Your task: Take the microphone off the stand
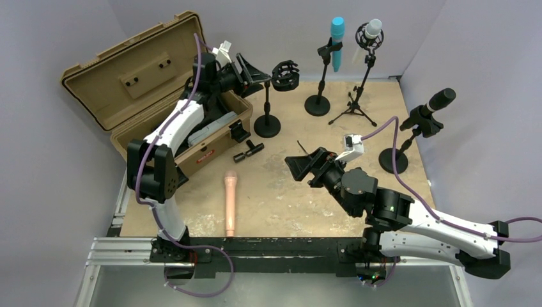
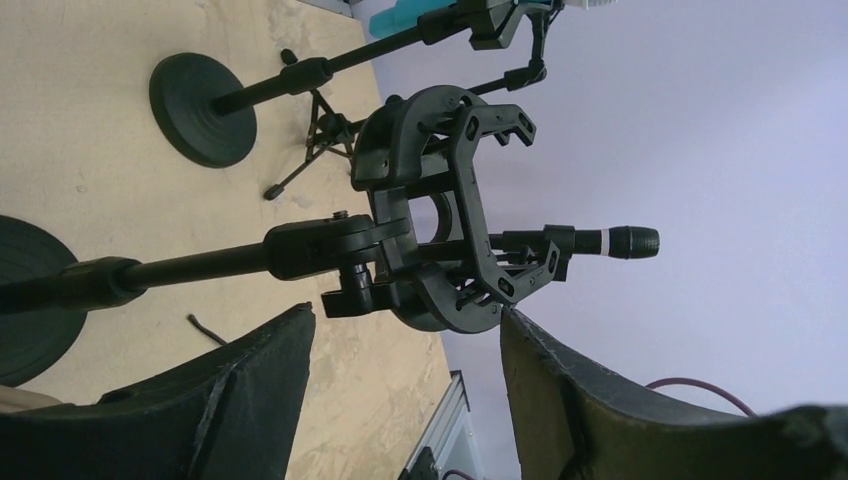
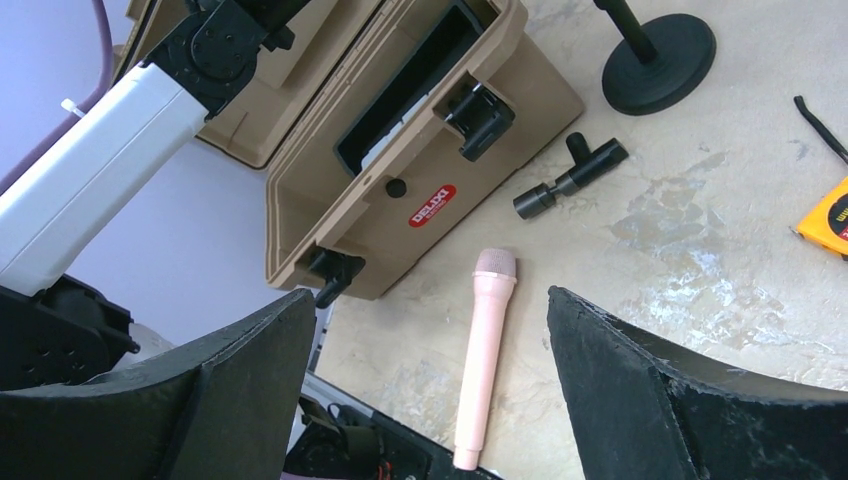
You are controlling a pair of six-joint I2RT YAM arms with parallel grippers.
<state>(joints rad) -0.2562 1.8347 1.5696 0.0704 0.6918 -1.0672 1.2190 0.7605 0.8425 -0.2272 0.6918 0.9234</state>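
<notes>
Four stands are up on the table [image 1: 281, 204], and three of them carry microphones: a blue microphone [image 1: 337, 39] at 12 o'clock, a grey-tipped microphone [image 1: 372, 29] in a shock mount on the tripod just beside it, and a black microphone [image 1: 441, 99] at 2 o'clock. The fourth stand [image 1: 266, 105] holds only an empty shock mount [image 1: 286, 75]. One pink microphone [image 1: 230, 201] lies flat on the table at 6 o'clock of that stand, well apart from it. The left gripper [image 1: 259, 73] hovers just beside the empty mount, fingers spread wide, gripping nothing. The right gripper [image 1: 299, 166] is likewise spread and empty, over the table's middle. The left arm hides part of the inside of the one open tan case [image 1: 147, 77]. One small black clip [image 1: 248, 151] lies beside the case, and a yellow object [image 3: 830, 222] is cut off at the edge of the right wrist view
</notes>
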